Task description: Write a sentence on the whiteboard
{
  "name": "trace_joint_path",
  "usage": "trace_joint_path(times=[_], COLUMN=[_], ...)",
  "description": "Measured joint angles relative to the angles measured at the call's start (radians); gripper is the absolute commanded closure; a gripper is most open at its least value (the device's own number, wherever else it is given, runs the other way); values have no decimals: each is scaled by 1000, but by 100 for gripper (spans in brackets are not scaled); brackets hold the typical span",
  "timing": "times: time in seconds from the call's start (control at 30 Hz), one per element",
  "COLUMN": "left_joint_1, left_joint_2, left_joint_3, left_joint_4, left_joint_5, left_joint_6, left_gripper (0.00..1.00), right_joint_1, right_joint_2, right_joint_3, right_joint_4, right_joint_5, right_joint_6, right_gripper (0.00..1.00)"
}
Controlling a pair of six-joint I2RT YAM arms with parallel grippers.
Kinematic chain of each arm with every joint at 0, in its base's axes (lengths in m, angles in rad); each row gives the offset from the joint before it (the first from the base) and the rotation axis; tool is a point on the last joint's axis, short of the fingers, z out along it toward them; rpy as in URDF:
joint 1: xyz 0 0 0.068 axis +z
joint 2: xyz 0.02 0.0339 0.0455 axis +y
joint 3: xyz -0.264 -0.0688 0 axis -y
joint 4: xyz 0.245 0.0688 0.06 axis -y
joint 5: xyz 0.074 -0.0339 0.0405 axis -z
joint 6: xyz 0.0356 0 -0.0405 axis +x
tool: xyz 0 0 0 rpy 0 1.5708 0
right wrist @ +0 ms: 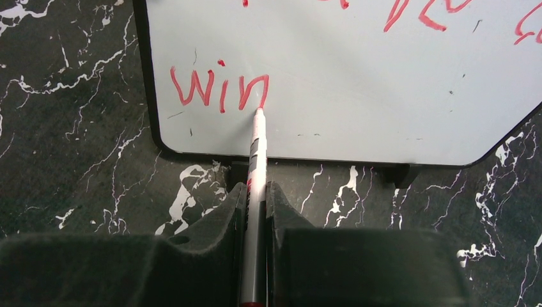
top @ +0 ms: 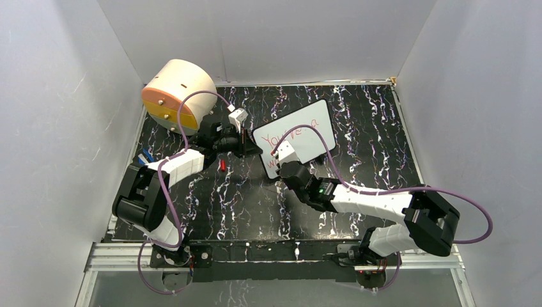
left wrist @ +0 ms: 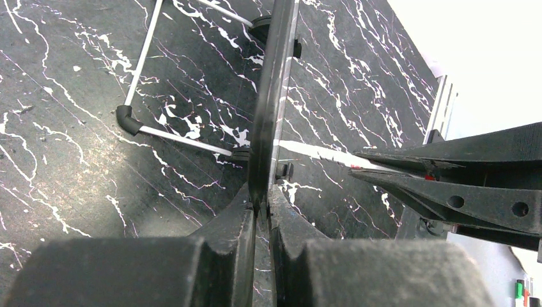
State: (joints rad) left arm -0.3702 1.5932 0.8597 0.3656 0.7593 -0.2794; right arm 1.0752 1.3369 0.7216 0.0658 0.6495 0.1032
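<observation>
Right pincer [right wrist: 255, 198], clamped on a slim white marker pen [right wrist: 257, 144], rests its tip on the small white dark-rimmed whiteboard [right wrist: 358, 96] after "win" in the red handwritten sentence [right wrist: 217, 89]. Left pincer [left wrist: 261, 211] clamps the board's edge on the black marbled worktop [left wrist: 77, 96]. Likely mid-word; the next stroke runs rightward.

Whiteboard [top: 313, 125] right of drum [top: 182, 83], on table [top: 377, 147]

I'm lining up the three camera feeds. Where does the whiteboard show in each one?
Top external: the whiteboard stands near the centre of the black white-veined tabletop.
Left wrist: edge-on, a dark vertical strip clamped in the left gripper.
Right wrist: its white face fills the top, with red lettering "win" at lower left.
Shared landmark: that tabletop, around the board in every view.
</observation>
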Motion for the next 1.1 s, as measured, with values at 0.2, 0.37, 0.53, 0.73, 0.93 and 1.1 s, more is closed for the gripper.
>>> trace_joint_path(times=[0.2,0.37,0.53,0.73,0.93,1.1], left_joint_1=[0,0,0,0,0,0], left_joint_2=[0,0,0,0,0,0], left_joint_3=[0,0,0,0,0,0], left_joint_4=[0,0,0,0,0,0], left_joint_5=[0,1,1,1,1,2], left_joint_6=[0,0,0,0,0,1], left_gripper=[100,100,100,100,100,100], right_joint_1=[-1,-2,-7,-21,-29,-35], right_joint_2=[0,-6,-46,-51,-50,-40], right_joint_3=[0,0,-16,-16,-16,-16], right_joint_4=[-13,-11,10,48,71,77], right_joint_5=[-5,-4,2,2,1,-2], right_joint_6=[3,1,-8,-29,-36,-40], right_gripper=[100,100,100,100,100,100])
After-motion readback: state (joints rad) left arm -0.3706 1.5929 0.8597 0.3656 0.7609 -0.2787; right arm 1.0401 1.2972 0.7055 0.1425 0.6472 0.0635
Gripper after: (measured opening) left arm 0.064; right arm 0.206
